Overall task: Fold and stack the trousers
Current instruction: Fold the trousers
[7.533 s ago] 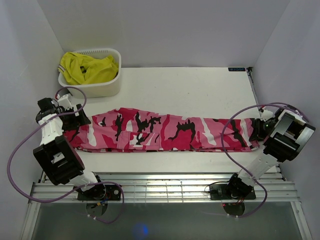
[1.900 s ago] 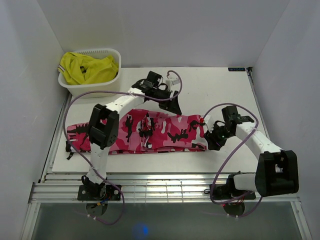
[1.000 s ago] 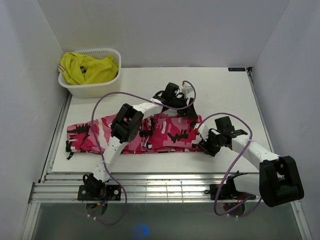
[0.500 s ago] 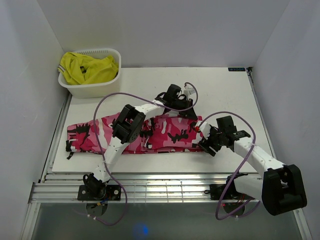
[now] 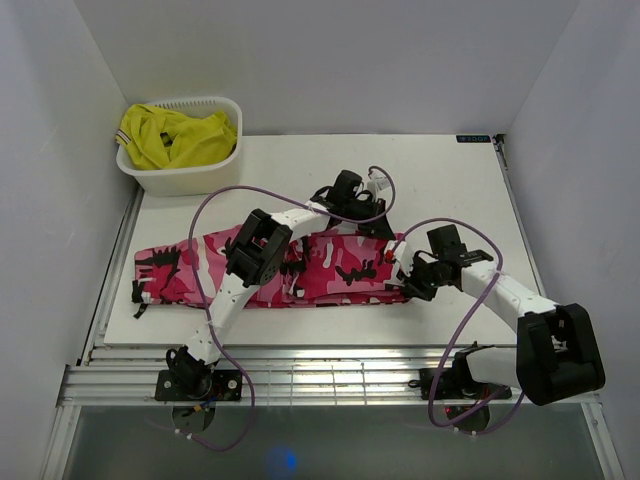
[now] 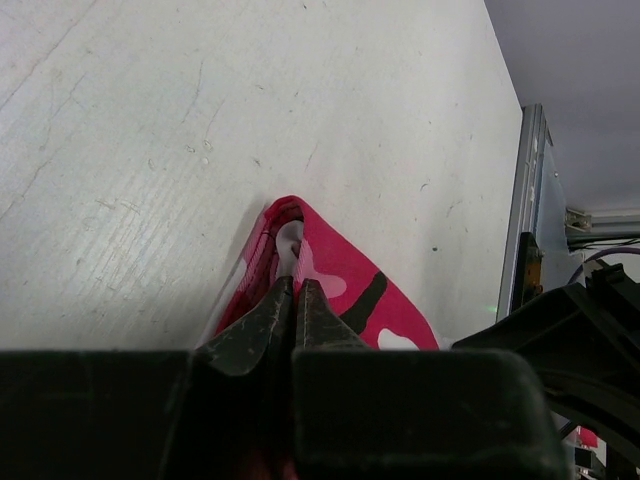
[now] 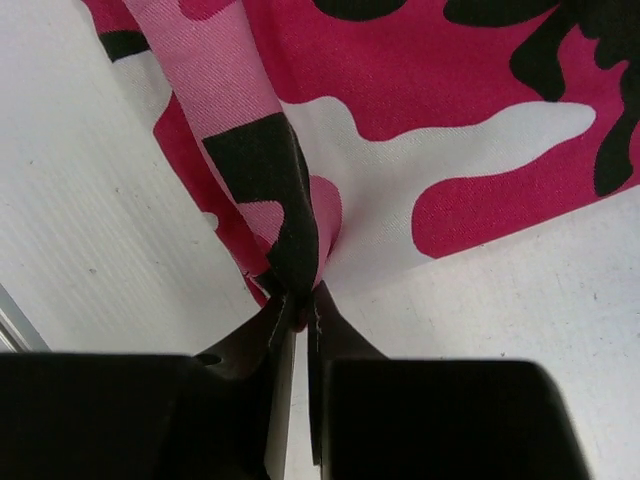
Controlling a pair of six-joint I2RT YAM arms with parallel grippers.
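The trousers (image 5: 335, 268), in pink, white, dark red and black camouflage, lie folded in a long band across the table (image 5: 450, 180). My left gripper (image 5: 378, 222) is at the far corner of their right end. In the left wrist view the left gripper (image 6: 295, 285) is shut on a corner of the trousers (image 6: 345, 285). My right gripper (image 5: 402, 272) is at the near corner of that same end. The right wrist view shows the right gripper (image 7: 300, 297) shut on a raised fold of the trousers (image 7: 450, 100).
A white basket (image 5: 190, 178) holding a yellow garment (image 5: 175, 138) stands at the far left corner. White walls close in the table on three sides. A metal rail (image 5: 320, 375) runs along the near edge, and purple cables loop from both arms.
Both grippers have shut on the trousers' right end, the left first, then the right. The right gripper has edged slightly away from me, toward the cloth.
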